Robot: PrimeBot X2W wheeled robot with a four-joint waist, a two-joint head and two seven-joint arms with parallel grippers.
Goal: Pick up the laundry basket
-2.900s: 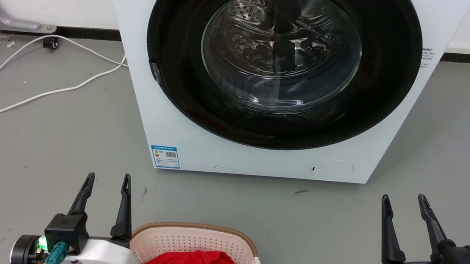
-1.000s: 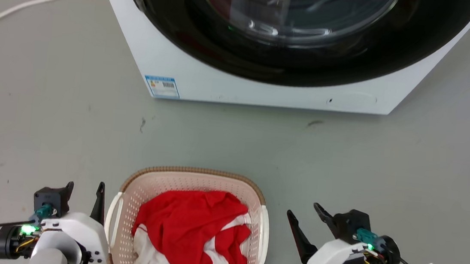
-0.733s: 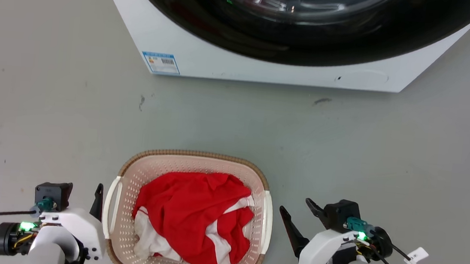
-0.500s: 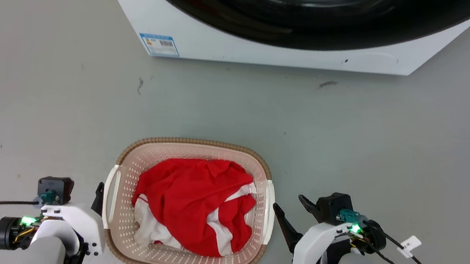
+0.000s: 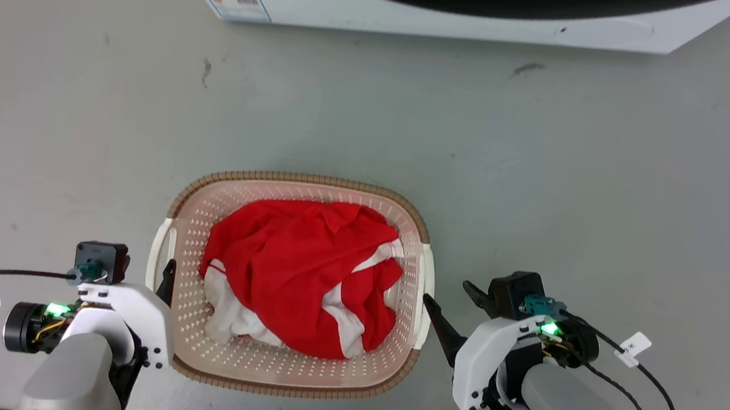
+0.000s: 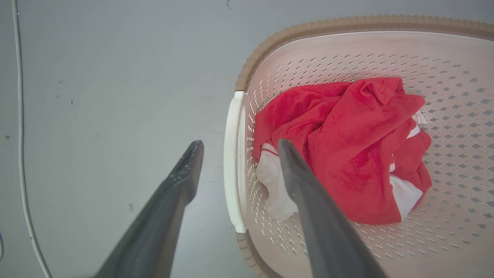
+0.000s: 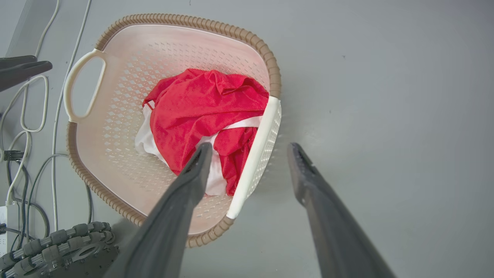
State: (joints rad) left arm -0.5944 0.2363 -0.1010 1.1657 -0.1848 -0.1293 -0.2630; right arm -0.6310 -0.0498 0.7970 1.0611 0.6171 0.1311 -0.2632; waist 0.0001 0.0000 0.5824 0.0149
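The laundry basket [image 5: 304, 178] stands on the grey floor below me, cream and perforated, with a brown woven-look rim and a crumpled red and white garment [image 5: 298, 272] inside. My left gripper [image 6: 239, 143] is open, its two fingers straddling the white left handle [image 6: 231, 162] from above, one over the floor and one over the basket's inside. My right gripper [image 7: 250, 146] is open too, its fingers either side of the white right handle [image 7: 256, 150]. In the head view the right gripper [image 5: 446, 292] sits just outside the basket's right wall. I cannot tell whether either touches a handle.
The white washing machine's base [image 5: 424, 3] runs along the top of the head view, with bare floor between it and the basket. White and grey cables [image 7: 23, 116] and a segmented grey part [image 7: 58, 247] lie beyond the basket's left side.
The head camera has tilted down, so the washing machine has slid to the top edge. Both arms have come in to the basket's sides, fingers over the handles, still open.
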